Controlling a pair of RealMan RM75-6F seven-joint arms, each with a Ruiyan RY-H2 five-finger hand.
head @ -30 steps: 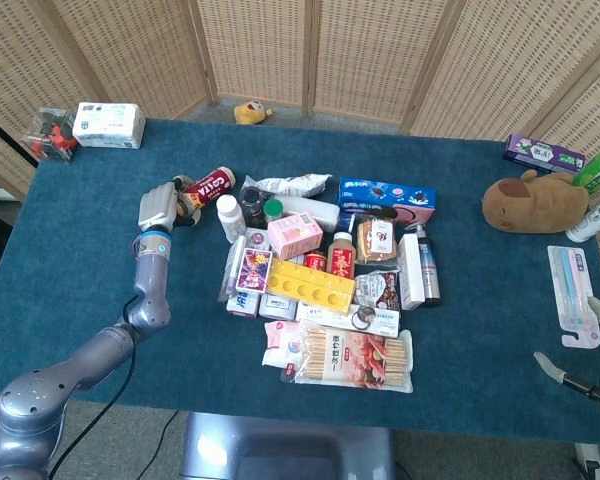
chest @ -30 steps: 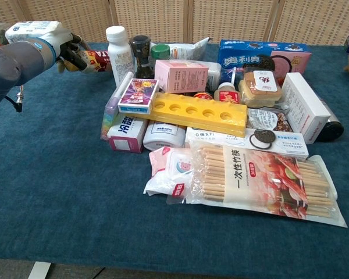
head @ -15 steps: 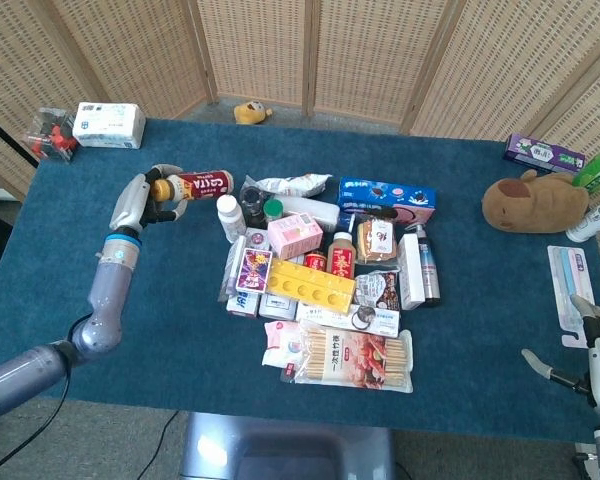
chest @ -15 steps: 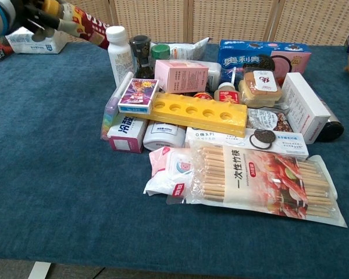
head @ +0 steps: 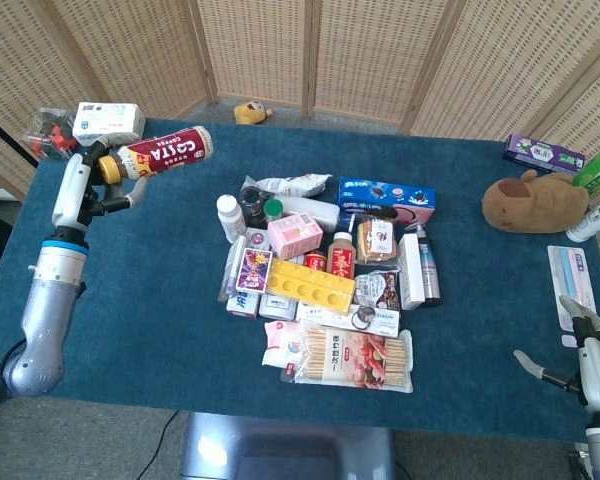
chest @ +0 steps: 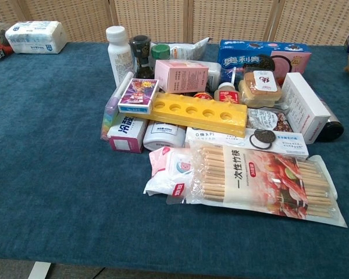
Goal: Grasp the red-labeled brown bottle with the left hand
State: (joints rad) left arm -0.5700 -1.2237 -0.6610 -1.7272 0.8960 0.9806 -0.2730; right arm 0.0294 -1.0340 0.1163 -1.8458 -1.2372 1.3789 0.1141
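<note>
- i have the left hand (head: 80, 195) raised above the far-left part of the blue cloth-covered table (head: 130, 300), fingers closed round the yellow-capped end of the red-labeled brown bottle (head: 160, 153).
- the bottle is off the table, in the air; its long axis lies near horizontal, base pointing to the right of the hand and slightly up, cap end in the grip.
- bottle and hand are well apart from the central pile around the yellow tray with round holes (head: 311, 284); the white tissue pack (head: 110, 121) sits just behind.
- chest view shows neither hand nor the bottle.
- right hand (head: 585, 350) sits low at the near-right table edge, fingers apart, holding nothing, far from the bottle.
- judgement: the grasp looks done; the grip is at one end, so the long body could tilt or swing.
</note>
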